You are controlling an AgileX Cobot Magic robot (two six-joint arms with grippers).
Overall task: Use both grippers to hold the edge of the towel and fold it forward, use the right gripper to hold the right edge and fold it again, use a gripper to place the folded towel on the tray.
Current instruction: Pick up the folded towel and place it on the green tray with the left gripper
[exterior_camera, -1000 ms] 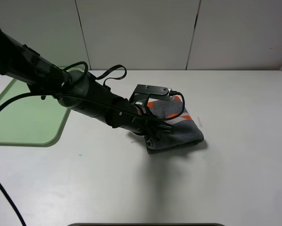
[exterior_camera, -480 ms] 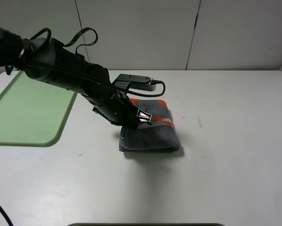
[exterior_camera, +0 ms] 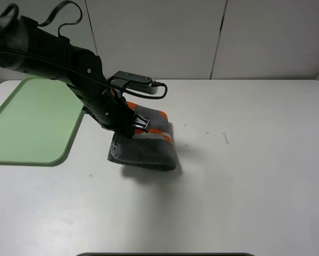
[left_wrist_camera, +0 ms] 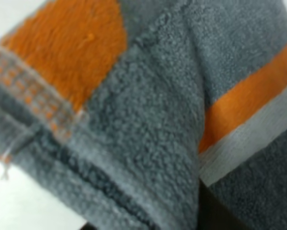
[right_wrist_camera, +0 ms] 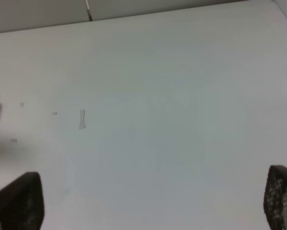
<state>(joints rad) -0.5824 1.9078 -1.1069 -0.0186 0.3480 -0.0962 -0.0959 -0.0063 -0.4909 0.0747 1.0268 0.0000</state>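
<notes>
Towel [exterior_camera: 146,146] hangs folded from left jaws.

Left gripper [exterior_camera: 131,127] grips folded towel [exterior_camera: 146,149] (beside tray [exterior_camera: 31,122]).

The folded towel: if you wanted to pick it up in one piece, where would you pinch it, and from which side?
Probably at the orange-striped end, coming down from above. That is where the left gripper is shut on the towel now, with the grey rounded fold hanging lower and a shadow beneath. Pinching through all the stacked layers near one end should keep the bundle from opening on the way to the tray.
</notes>
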